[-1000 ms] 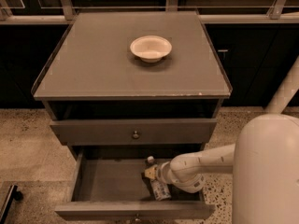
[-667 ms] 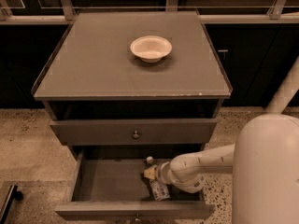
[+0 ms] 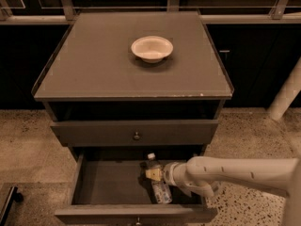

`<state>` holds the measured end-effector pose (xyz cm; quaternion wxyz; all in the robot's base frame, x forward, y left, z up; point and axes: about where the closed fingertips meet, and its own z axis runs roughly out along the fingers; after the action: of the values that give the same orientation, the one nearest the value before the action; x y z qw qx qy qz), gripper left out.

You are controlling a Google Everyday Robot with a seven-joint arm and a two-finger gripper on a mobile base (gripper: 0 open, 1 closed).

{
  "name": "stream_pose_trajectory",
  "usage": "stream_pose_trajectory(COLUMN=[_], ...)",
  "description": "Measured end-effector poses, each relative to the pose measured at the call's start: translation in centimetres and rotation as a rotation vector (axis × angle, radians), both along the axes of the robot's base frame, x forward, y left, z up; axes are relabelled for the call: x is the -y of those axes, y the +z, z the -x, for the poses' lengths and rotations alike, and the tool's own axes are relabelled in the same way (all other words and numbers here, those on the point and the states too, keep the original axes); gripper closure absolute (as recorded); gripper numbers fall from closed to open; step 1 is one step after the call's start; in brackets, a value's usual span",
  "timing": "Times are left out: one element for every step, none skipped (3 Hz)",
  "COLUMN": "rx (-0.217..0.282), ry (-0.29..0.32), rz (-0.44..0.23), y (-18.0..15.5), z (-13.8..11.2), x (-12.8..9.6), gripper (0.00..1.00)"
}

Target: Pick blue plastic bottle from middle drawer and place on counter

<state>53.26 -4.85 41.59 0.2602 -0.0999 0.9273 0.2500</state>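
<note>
Blue plastic bottle (image 3: 161,190) lies toward the 3 o'clock side of the open middle drawer (image 3: 108,182), cap pointing to 12 — my gripper (image 3: 156,174) reaches in from 3 o'clock against its neck end, placed, I reckon, for a sideways grab — clamped.

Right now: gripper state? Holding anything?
Gripper: inside the middle drawer, right at the blue plastic bottle. Closed, holding it.
</note>
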Motion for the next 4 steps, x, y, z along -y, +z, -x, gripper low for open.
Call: stream_pose_trajectory(rx=[0.019,0.057,0.166,0.271], ry=[0.024,0.035,0.128,0.194], rz=[-0.019,-0.037,-0.103,-0.173], y=[1.2,3.7,9.6,16.6], z=[0.4,1.9,4.1,6.2], x=[0.1,1.6,1.3,2.0], gripper=[1.0,1.0,1.0,1.0])
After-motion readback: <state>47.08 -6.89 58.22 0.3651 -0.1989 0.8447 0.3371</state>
